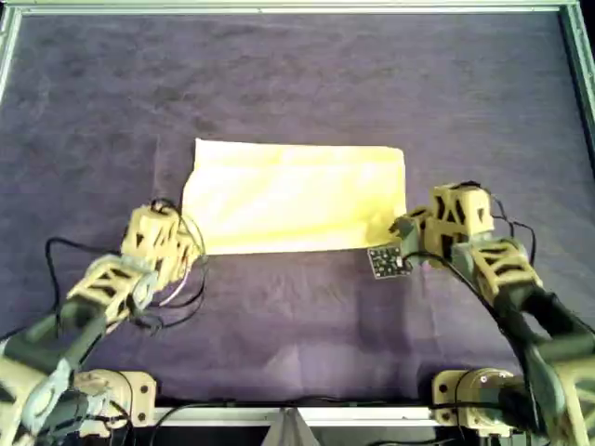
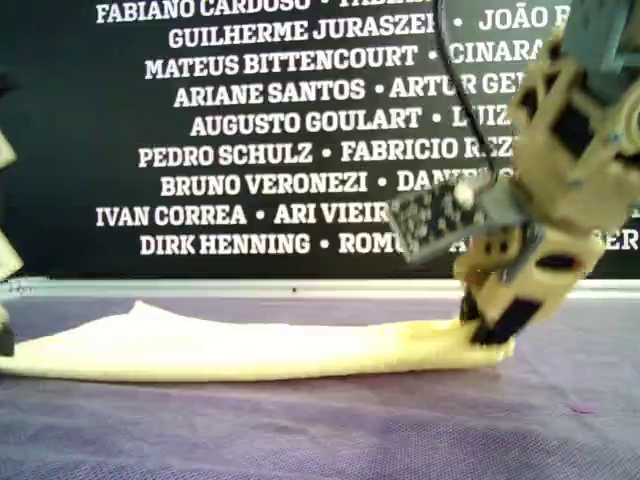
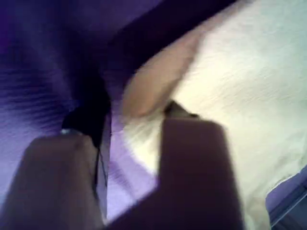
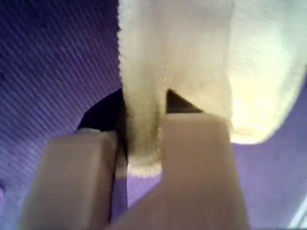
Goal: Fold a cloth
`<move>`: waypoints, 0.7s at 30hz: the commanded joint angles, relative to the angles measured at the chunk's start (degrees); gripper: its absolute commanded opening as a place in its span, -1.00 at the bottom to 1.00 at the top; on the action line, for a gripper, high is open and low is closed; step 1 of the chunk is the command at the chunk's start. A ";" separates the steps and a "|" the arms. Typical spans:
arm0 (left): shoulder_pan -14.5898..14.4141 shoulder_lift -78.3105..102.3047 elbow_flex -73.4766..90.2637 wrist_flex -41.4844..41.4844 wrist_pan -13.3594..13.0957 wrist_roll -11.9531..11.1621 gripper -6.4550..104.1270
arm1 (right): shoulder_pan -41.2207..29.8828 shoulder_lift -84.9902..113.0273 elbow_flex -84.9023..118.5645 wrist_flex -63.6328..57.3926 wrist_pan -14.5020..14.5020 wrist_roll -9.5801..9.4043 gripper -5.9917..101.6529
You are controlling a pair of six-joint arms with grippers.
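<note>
The pale yellow cloth [image 1: 297,195] lies as a flat rectangle on the purple table cover; it also shows in the exterior view [image 2: 250,345]. My first gripper [image 1: 191,243] is at the cloth's near corner on the overhead view's left. In the first wrist view [image 3: 132,129] its jaws stand apart, with the cloth's edge [image 3: 240,72] and purple cover between them. My second gripper [image 1: 400,228] is at the near corner on the overhead view's right. Its jaws stand apart with the cloth's edge between them, as the second wrist view [image 4: 141,129] shows.
The purple table cover [image 1: 297,74] spreads all around the cloth inside a metal frame [image 1: 279,7]. A small circuit board [image 1: 389,262] hangs off my second arm's wrist. A black banner with white names [image 2: 250,120] stands behind the table.
</note>
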 commanded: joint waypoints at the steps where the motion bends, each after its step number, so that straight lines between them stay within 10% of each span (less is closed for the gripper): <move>1: -0.35 12.13 3.87 0.00 -0.44 0.35 0.29 | -0.53 12.13 2.29 1.05 0.35 0.18 -0.07; 21: 3.60 68.99 31.55 0.00 -1.14 0.09 0.55 | -0.53 59.41 32.52 0.00 0.53 0.18 -0.05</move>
